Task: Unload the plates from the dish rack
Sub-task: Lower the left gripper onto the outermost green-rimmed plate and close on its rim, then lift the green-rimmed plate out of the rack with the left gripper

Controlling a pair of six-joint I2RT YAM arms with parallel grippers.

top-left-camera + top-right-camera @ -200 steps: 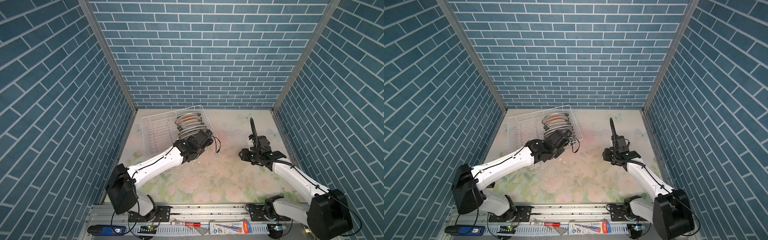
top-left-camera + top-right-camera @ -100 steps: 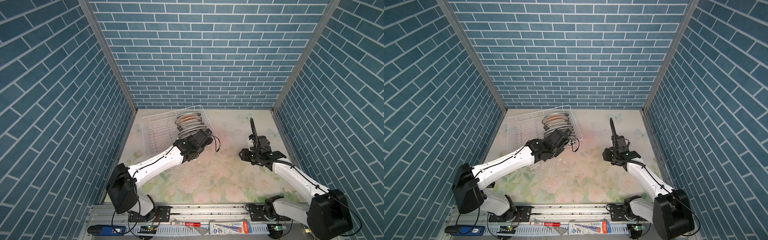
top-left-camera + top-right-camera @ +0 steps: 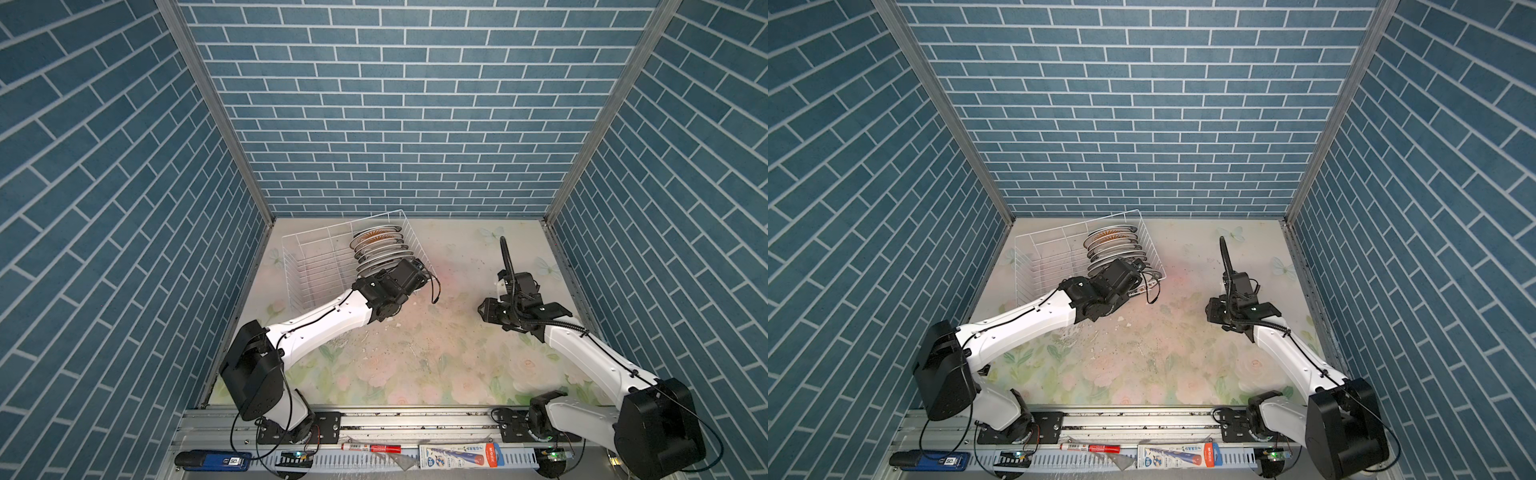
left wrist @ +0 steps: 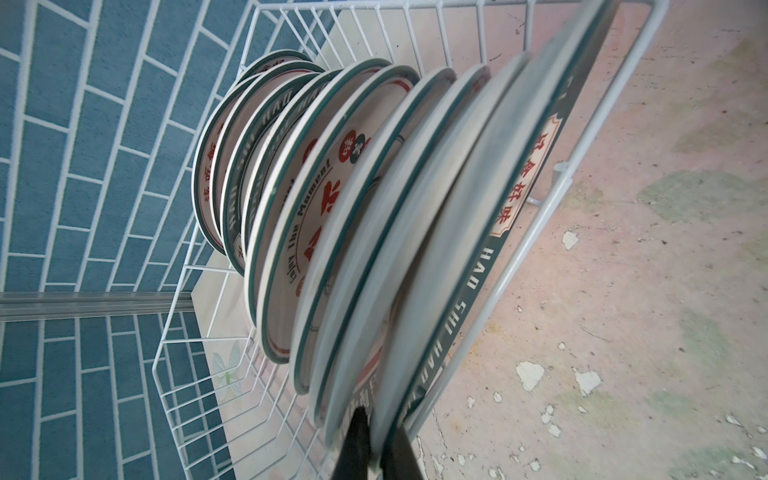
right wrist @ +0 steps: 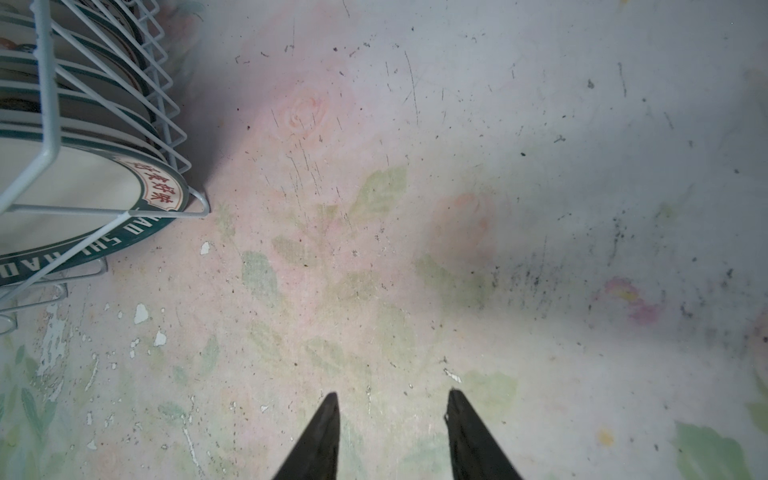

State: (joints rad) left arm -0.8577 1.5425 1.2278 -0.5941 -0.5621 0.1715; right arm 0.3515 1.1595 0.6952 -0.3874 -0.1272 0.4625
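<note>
At the lower edge of the left wrist view, the left gripper (image 4: 378,430) is seen closed on the rim of the end plate (image 4: 473,270), the one with the dark green lettered border that stands nearest the end wall of the dish rack (image 4: 561,168). The other plates (image 3: 376,249) are stood on edge in a close row at the right end of the rack, which sits left of centre in both top views, near the back wall. The step in hand is judged to be the lifting out of this end plate. It would best be drawn along its own plane, up and clear of the prongs, so that neither the neighbouring plate nor the wire wall is scraped. A thin pinch on a glazed rim may slip, so tilt should be kept slight until the plate is free. At the lower middle of the right wrist view, the right gripper (image 5: 392,399) is held part open and empty above the floral table (image 5: 415,208), where the plate could be set down
</note>
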